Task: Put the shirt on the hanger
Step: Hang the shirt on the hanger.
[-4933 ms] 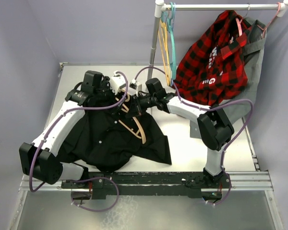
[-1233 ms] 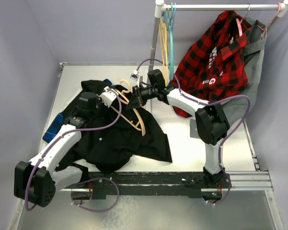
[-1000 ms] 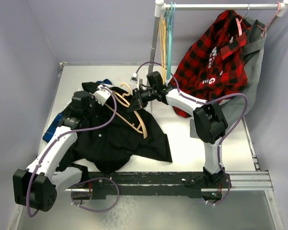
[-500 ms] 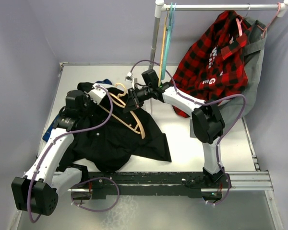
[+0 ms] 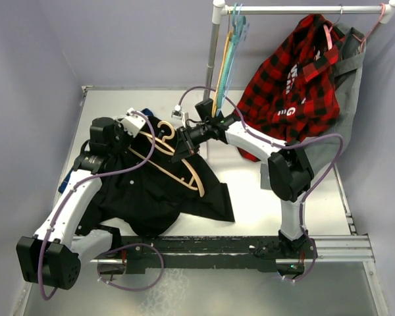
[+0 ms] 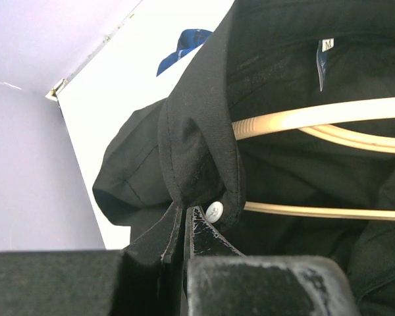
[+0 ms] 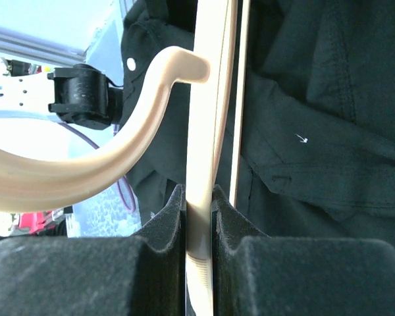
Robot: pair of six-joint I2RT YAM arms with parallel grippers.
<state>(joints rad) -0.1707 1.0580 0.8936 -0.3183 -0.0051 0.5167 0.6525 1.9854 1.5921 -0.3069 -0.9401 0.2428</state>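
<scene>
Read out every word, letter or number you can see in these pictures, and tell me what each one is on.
"M": on the small white tag inside the black shirt.
"G": in the white lettering on the red plaid shirt; the other letters are lost in folds and too blurred to read.
Nothing else is readable.
</scene>
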